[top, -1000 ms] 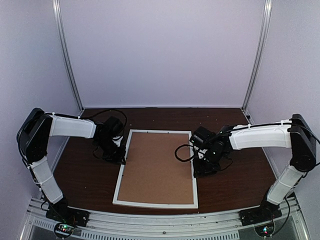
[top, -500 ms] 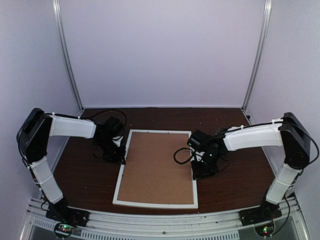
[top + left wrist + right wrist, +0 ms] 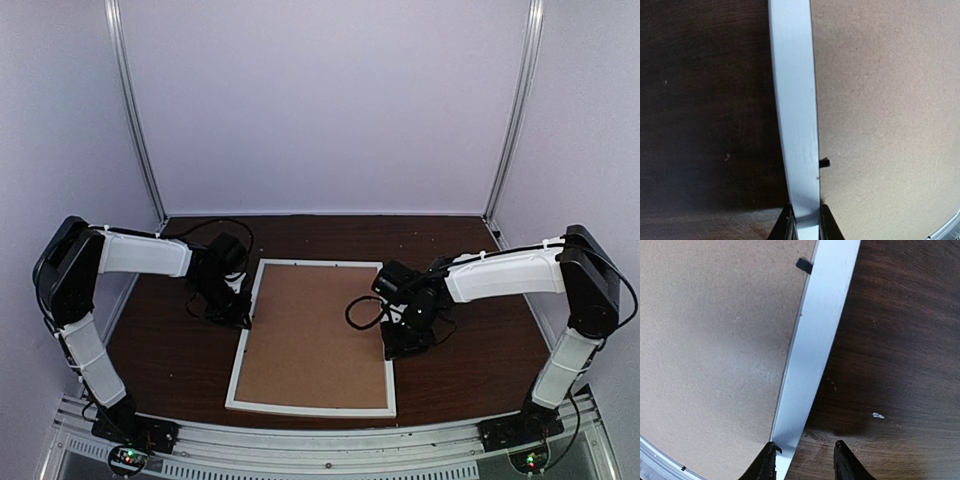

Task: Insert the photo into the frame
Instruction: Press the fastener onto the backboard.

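From above, the frame [image 3: 310, 408] lay flat in the middle of the table [image 3: 170, 360], filled by a brown backing board [image 3: 315, 335]. My left gripper [image 3: 240, 318] sat at the frame's 9 o'clock edge and my right gripper [image 3: 392, 348] at its 3 o'clock edge.

In the left wrist view, the white rail of the frame [image 3: 792, 100] ran from 12 to 6 o'clock. The board lay on its 3 o'clock side and bare table on its 9 o'clock side. A small black tab [image 3: 824, 163] stuck out from the rail over the board. My left gripper [image 3: 805, 225] pinched the rail, one finger tight against each side.

In the right wrist view, the rail [image 3: 820, 330] slanted from 1 toward 6 o'clock. My right gripper [image 3: 806, 462] stood spread astride it. One finger was at the rail's board-side edge; the other was over the table, clear of the rail. A white speck [image 3: 878, 415] lay on the wood at 4 o'clock.
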